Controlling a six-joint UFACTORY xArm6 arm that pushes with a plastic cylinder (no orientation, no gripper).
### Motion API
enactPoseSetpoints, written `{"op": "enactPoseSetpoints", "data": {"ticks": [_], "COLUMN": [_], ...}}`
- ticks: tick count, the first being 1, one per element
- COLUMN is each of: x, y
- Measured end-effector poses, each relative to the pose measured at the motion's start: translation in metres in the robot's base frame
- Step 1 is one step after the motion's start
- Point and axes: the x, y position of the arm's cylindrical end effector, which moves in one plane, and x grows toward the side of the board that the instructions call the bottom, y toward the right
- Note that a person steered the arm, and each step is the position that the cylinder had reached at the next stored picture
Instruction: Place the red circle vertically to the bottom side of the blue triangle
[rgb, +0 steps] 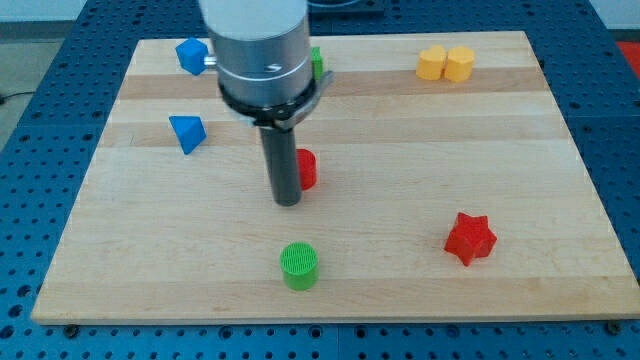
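Rod hangs vertical from the arm's grey cylinder; my tip sits on the board, touching or just beside the red circle on that block's left. The red circle is partly hidden behind the rod; its facing and long axis cannot be read. Blue triangle lies well to the view's left, slightly higher.

Elsewhere on the wooden board: green cylinder, red star.

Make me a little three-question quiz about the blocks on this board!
1. True or false: my tip is beside the red circle, on its left in the view.
2. Which block lies nearest the view's bottom? A) red star B) green circle C) blue triangle
3. Fill in: the two yellow blocks sit at the view's top ____.

Key: 1 true; 2 B; 3 right.
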Motion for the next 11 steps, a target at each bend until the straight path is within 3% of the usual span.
{"op": "enactPoseSetpoints", "data": {"ticks": [1,2,3,4,5,7,8,10,11], "x": [0.0,-0.038,-0.048,-0.018,-0.016,0.019,0.027,-0.015,0.008], "y": [0.044,0.056,0.022,-0.03,-0.073,-0.045,-0.084,-0.083,-0.146]}}
